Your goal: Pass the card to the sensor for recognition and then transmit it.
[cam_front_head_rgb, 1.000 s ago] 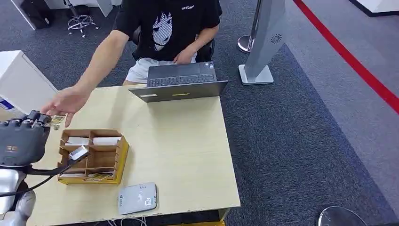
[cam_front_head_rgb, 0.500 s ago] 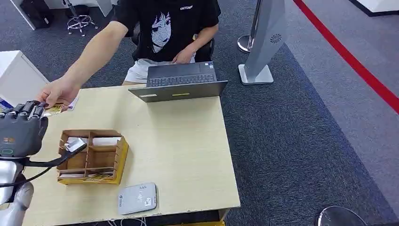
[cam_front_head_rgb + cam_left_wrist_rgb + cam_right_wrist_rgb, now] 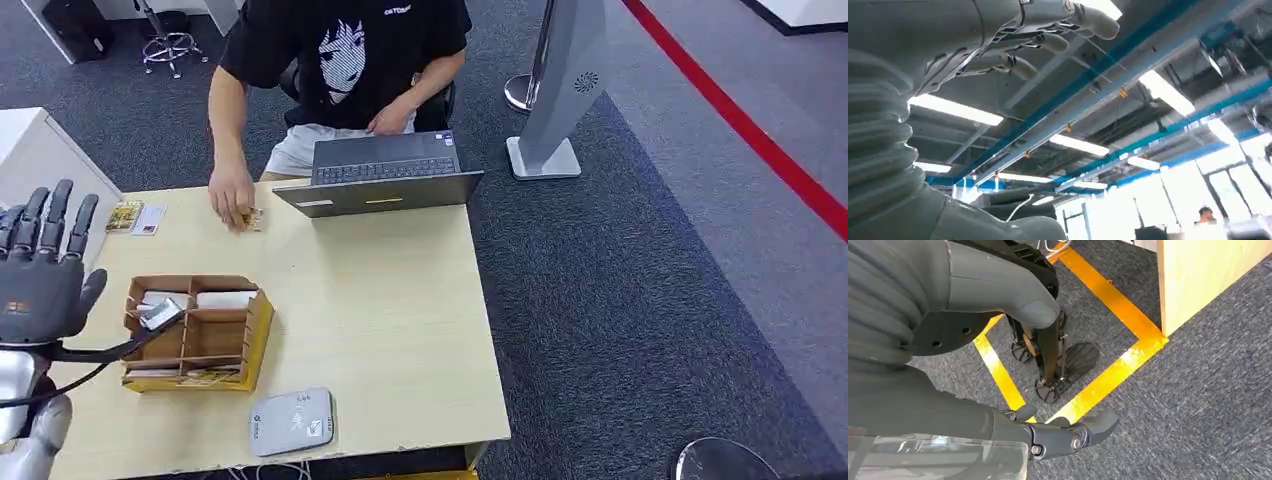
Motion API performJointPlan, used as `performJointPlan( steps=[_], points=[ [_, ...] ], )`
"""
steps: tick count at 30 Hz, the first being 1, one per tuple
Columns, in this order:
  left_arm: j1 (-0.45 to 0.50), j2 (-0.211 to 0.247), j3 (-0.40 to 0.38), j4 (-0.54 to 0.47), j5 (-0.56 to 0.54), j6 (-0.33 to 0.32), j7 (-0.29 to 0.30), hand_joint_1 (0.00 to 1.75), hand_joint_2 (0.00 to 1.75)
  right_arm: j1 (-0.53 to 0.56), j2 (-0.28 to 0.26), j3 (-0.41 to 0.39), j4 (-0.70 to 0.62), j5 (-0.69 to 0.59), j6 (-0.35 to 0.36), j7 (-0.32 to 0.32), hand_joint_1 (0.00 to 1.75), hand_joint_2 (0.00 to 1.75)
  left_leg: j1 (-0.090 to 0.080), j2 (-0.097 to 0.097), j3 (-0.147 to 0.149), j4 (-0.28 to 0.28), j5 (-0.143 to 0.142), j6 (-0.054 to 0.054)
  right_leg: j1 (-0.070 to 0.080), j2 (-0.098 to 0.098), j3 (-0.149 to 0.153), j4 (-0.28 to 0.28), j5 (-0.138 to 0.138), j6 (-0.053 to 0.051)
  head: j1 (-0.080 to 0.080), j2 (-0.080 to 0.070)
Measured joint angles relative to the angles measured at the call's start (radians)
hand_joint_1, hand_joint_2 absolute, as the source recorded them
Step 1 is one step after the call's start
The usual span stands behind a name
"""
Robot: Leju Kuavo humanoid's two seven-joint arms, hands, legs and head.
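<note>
At the far left of the head view, the robot's grey many-fingered left hand [image 3: 40, 275] is standing raised beside the table, its back facing the camera, its dark fingers [image 3: 57, 215] spread upward and holding nothing; the left wrist view is showing those fingers [image 3: 1048, 42] extended against ceiling lights. Two small flat cards [image 3: 136, 217], one yellowish and one pale, are lying side by side at the far left corner of the pale wooden tabletop [image 3: 380, 300], their long axes pointing roughly away from the robot. Nearer, an open brown cardboard divider box [image 3: 196, 332] with a yellow rim is holding white rectangular packs in its far compartments and flat cards in its near ones. Just in front of it, a flat grey rounded card sensor [image 3: 292, 421] is lying near the table's front edge. Further back, a person's hand [image 3: 232, 195] is pressing on a small yellowish card [image 3: 250, 220] beside the dark open laptop [image 3: 385, 175]. The right hand [image 3: 1068, 432] is hanging above grey carpet with yellow floor tape, its fingers loosely curled and gripping nothing.
</note>
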Motion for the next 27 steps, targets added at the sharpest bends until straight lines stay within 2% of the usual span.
performJointPlan(
  steps=[2,4,5,6,7,8,9,10,11,13,16,21,23,27],
  points=[
    [0.042,-0.031,0.021,-0.059,0.125,0.089,-0.040,0.00,1.75,0.001,0.000,-0.007,0.000,-0.001,-0.012,0.000,0.00,1.75,0.000,0.000,0.000,0.000,0.000,0.000,0.000,0.000,0.000,0.000,0.000,0.000,0.000,0.000],
    [0.106,-0.086,0.038,-0.153,0.284,0.148,-0.107,0.00,1.75,0.001,0.003,-0.017,0.000,-0.005,-0.027,-0.002,0.00,1.75,-0.001,0.000,0.000,0.000,-0.001,0.001,0.000,0.000,0.000,-0.001,-0.001,0.001,0.000,0.000],
    [0.135,-0.107,0.045,-0.198,0.364,0.154,-0.147,0.00,1.75,0.002,0.003,-0.021,0.000,-0.008,-0.033,-0.004,0.00,1.75,-0.001,0.000,0.000,0.000,-0.002,0.001,-0.001,0.000,0.000,-0.001,-0.001,0.001,0.000,0.000],
    [0.180,-0.137,0.051,-0.253,0.528,0.125,-0.231,0.00,1.75,0.002,0.006,-0.027,0.000,-0.013,-0.038,-0.009,0.00,1.75,-0.001,0.001,-0.001,0.000,-0.003,0.000,-0.001,0.000,0.000,-0.001,-0.001,0.001,0.000,0.000],
    [0.228,-0.167,0.056,-0.319,0.737,0.051,-0.331,0.00,1.75,0.003,0.006,-0.037,0.000,-0.015,-0.037,-0.014,0.00,1.75,-0.001,0.002,0.000,0.000,-0.004,0.002,-0.001,0.001,0.000,-0.001,-0.001,0.002,0.000,0.000],
    [0.276,-0.194,0.063,-0.370,0.924,-0.051,-0.413,0.00,1.75,0.005,0.007,-0.044,0.000,-0.015,-0.034,-0.019,0.00,1.75,-0.001,0.002,0.000,0.000,-0.004,0.003,-0.001,0.002,0.000,-0.002,-0.002,0.002,0.000,0.000],
    [0.331,-0.228,0.080,-0.417,1.099,-0.180,-0.487,0.00,1.75,0.007,0.008,-0.052,0.000,-0.016,-0.034,-0.021,0.00,1.75,-0.001,0.002,-0.001,0.000,-0.005,0.003,-0.002,0.001,0.000,-0.002,-0.003,0.004,0.000,0.000],
    [0.380,-0.257,0.102,-0.460,1.233,-0.307,-0.551,0.00,1.75,0.009,0.008,-0.060,0.000,-0.017,-0.035,-0.024,0.00,1.75,-0.001,0.002,-0.001,0.000,-0.005,0.003,-0.002,0.001,0.000,-0.002,-0.003,0.003,0.001,0.000],
    [0.428,-0.290,0.127,-0.496,1.307,-0.408,-0.592,0.00,1.75,0.011,0.008,-0.069,0.000,-0.017,-0.037,-0.027,0.00,1.75,-0.001,0.002,-0.001,0.000,-0.005,0.003,-0.002,0.001,0.000,-0.002,-0.003,0.003,0.000,0.000],
    [0.506,-0.350,0.193,-0.549,1.403,-0.567,-0.628,0.00,1.75,0.015,0.008,-0.084,0.000,-0.018,-0.043,-0.032,0.00,1.75,-0.001,0.002,-0.001,0.000,-0.006,0.004,-0.002,0.000,0.000,-0.002,-0.004,0.004,0.001,0.000],
    [0.580,-0.446,0.317,-0.602,1.507,-0.754,-0.633,0.00,1.75,0.016,0.011,-0.105,0.000,-0.018,-0.056,-0.041,0.00,1.75,-0.001,0.001,-0.001,0.000,-0.007,0.004,-0.002,0.000,0.000,-0.002,-0.004,0.004,0.000,0.000],
    [0.628,-0.572,0.486,-0.637,1.555,-0.885,-0.633,0.00,1.75,0.017,0.014,-0.124,0.000,-0.006,-0.077,-0.046,0.00,1.75,-0.001,0.000,-0.001,0.000,-0.007,0.004,-0.001,-0.001,0.002,-0.001,-0.004,0.004,0.000,0.000],
    [0.660,-0.612,0.558,-0.637,1.617,-0.889,-0.631,0.00,1.75,0.019,0.017,-0.129,0.000,0.002,-0.097,-0.052,0.00,1.75,-0.001,0.001,0.001,0.000,-0.007,0.004,-0.001,0.000,0.002,-0.001,-0.004,0.004,0.000,0.000],
    [0.672,-0.621,0.578,-0.637,1.634,-0.881,-0.628,0.00,1.75,0.020,0.017,-0.130,0.000,0.008,-0.106,-0.052,0.00,1.75,-0.001,0.001,0.001,0.000,-0.007,0.004,-0.001,0.000,0.002,-0.001,-0.004,0.004,0.000,0.000]
  ],
)
